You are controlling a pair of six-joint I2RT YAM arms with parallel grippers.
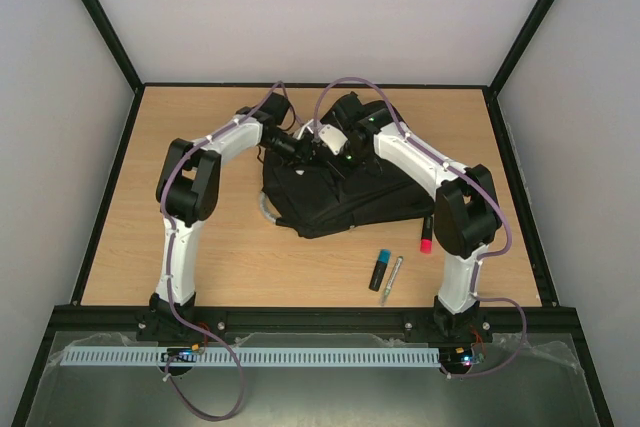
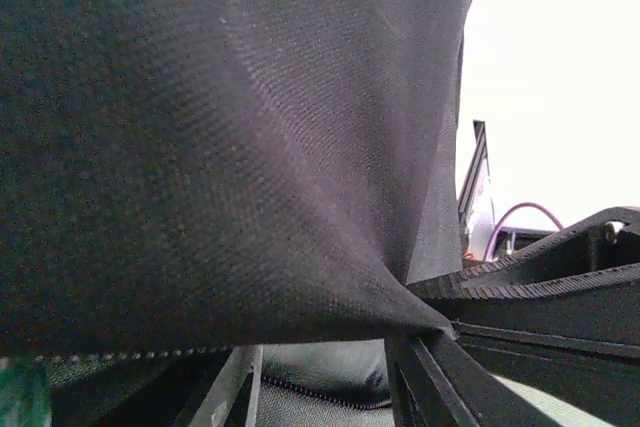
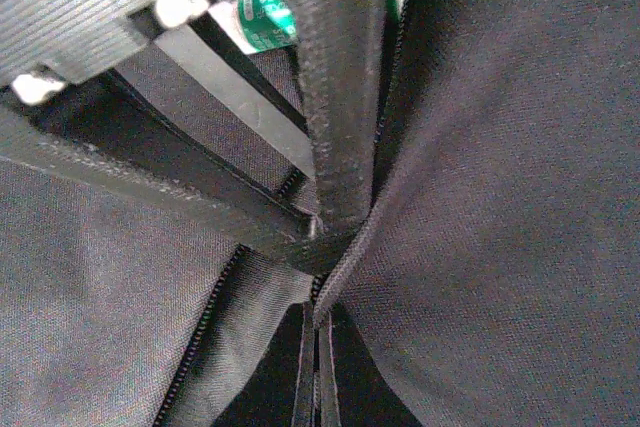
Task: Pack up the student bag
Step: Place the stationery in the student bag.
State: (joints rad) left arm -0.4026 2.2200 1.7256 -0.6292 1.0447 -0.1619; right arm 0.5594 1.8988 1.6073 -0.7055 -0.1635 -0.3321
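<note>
The student bag (image 1: 345, 197), a large black backpack, lies mid-table with its top toward the far side. Both grippers meet at its top opening. My right gripper (image 1: 332, 152) is shut on the bag's zipper edge. In the right wrist view its thin fingertips (image 3: 308, 377) pinch the fabric seam (image 3: 350, 247). My left gripper (image 1: 300, 149) is partly open. Its fingers (image 2: 215, 387) stand a little apart under a raised fold of black bag fabric (image 2: 230, 147) that fills the left wrist view. The left gripper's ribbed fingers also show in the right wrist view (image 3: 340, 97).
A blue-capped marker (image 1: 380, 269) and a silver pen (image 1: 391, 279) lie on the wood table in front of the bag. A red-tipped marker (image 1: 427, 232) lies by the right arm. A grey-white loop (image 1: 266, 212) sticks out at the bag's left. Black frame rails edge the table.
</note>
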